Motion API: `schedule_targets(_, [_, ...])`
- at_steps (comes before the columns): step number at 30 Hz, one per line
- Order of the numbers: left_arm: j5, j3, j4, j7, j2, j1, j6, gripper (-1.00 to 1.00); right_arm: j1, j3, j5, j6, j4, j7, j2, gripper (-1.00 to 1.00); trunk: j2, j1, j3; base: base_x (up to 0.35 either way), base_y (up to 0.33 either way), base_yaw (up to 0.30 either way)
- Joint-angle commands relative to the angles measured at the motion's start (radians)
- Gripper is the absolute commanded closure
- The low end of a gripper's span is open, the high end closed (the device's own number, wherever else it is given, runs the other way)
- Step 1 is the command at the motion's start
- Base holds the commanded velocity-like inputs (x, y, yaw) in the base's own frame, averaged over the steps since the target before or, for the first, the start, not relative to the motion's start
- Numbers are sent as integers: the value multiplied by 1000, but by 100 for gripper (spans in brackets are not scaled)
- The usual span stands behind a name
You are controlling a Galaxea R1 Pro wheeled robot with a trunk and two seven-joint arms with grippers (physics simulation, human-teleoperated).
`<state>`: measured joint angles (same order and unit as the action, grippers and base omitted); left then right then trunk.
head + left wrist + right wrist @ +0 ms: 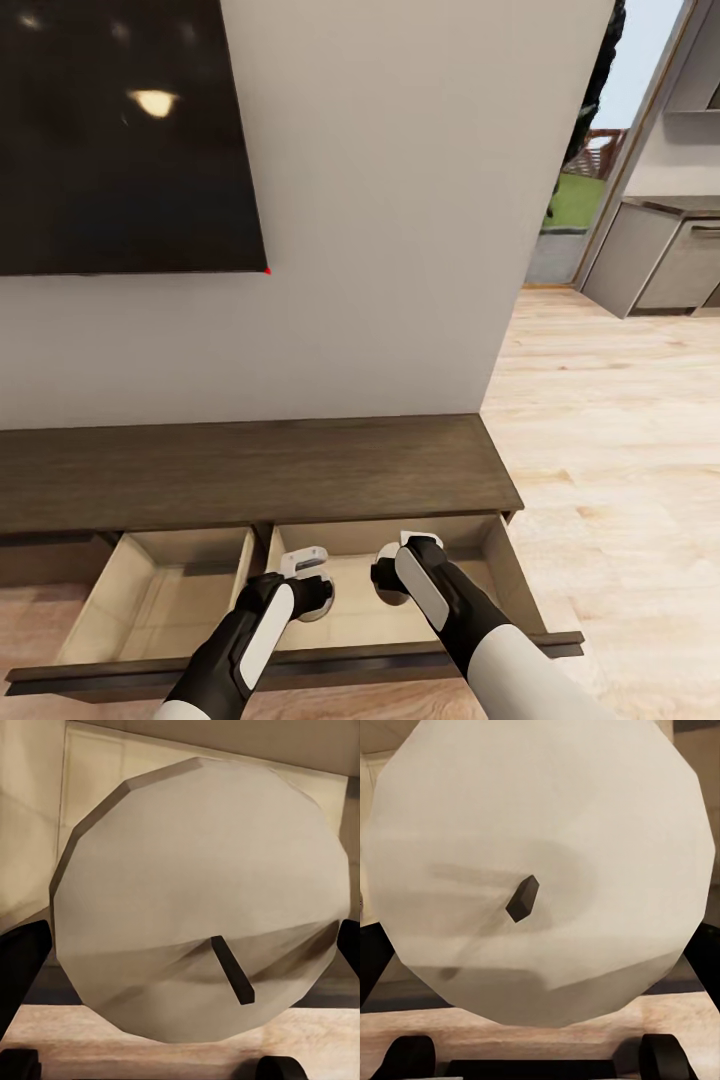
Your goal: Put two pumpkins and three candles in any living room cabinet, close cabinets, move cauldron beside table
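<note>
nearest to me, both arms reach down over the pulled-out drawers of the cabinet [250, 470]. the left gripper [305, 572] has its jaws pinching a candle [199, 900], the dark fingers [22, 960] flanking its pale round face with the short wick. the right gripper [400, 560] does likewise, its jaws clamped on a second candle [540, 870], wick pointing at the lens. both candles hang over the right drawer [505, 575], whose beige floor looks bare where i can see it; the left drawer [150, 600] beside it also looks bare.

so, by my reckoning, the job is early to middling: two candles are about to be dropped in, and neither is let go yet. a third candle, two pumpkins and the cauldron remain to be dealt with, and both drawers must be shut afterwards.

beyond the cabinet stands the white wall [400, 200] with a dark screen [120, 130], and a wooden floor [610, 420] runs off towards grey kitchen units [660, 260].
</note>
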<state>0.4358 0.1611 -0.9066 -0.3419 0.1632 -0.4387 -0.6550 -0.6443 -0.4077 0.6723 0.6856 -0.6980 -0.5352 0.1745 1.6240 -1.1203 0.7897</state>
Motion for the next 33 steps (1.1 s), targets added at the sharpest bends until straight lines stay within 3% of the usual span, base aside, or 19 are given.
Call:
schedule_targets(1, [0,0,0,0,0,0,-1,100,0,0,0,0,0,0,0,100,0,0,0,5,19,0])
schedule_targets(8, [0,0,-3,0,1,0,-1,100,0,-1,1,0,0,1,0,100,0,0,0,1,3,0])
schedule_targets(33, [-11,8,31,-3,6,0,-7,100,0,-4,-14,-10,9,0,0,100,175,-96,78,0,0,0])
